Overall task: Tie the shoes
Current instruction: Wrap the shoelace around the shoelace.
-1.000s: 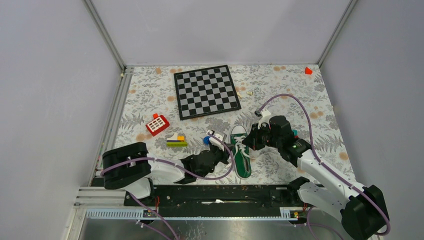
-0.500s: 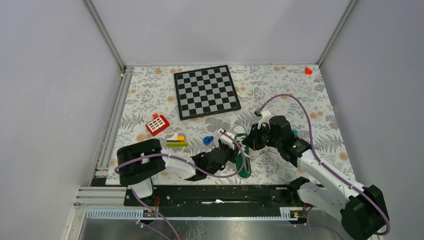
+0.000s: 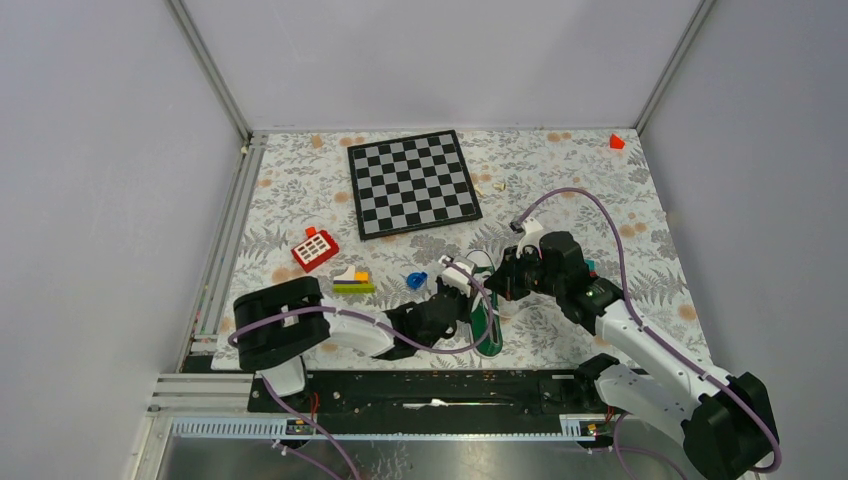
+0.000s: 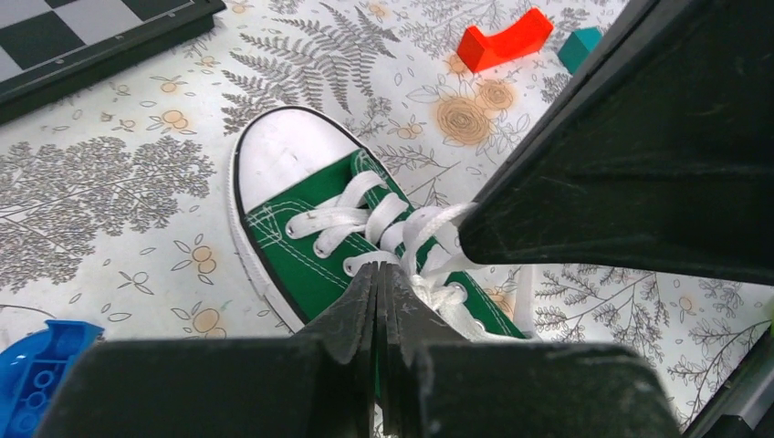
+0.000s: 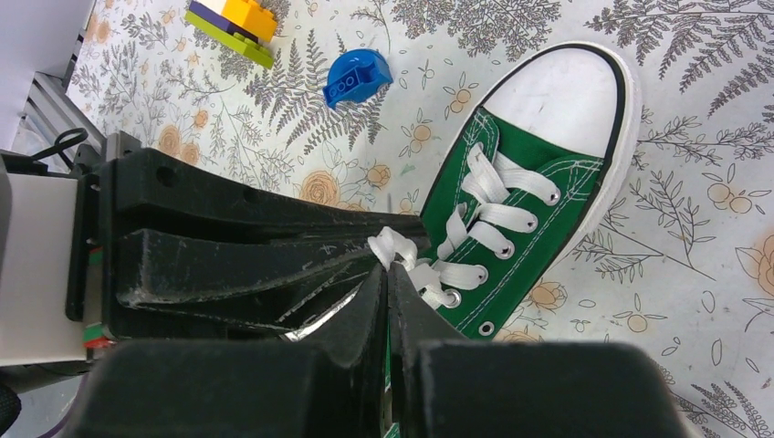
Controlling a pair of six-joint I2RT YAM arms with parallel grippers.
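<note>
The shoes are one green sneaker [image 3: 484,312] with a white toe cap [image 4: 292,151], lying toe-away near the front middle of the table. My left gripper [image 3: 467,296] comes in from the left and my right gripper [image 3: 501,284] from the right, and they meet over the laces. In the left wrist view the left gripper [image 4: 381,270] is shut, with a white lace [image 4: 365,214] arched round its tip. In the right wrist view the right gripper [image 5: 385,270] is shut against a bunched lace loop [image 5: 392,245], and the left fingers [image 5: 256,255] reach the same loop.
A chessboard [image 3: 413,183] lies at the back. Left of the shoe are a blue brick [image 3: 416,280], a stack of coloured bricks [image 3: 353,282] and a red toy [image 3: 315,249]. A small red piece [image 3: 617,141] sits in the far right corner.
The left gripper swung right from beside the shoe onto its laces, staying shut, and is still moving slightly there. The right arm has not moved.
</note>
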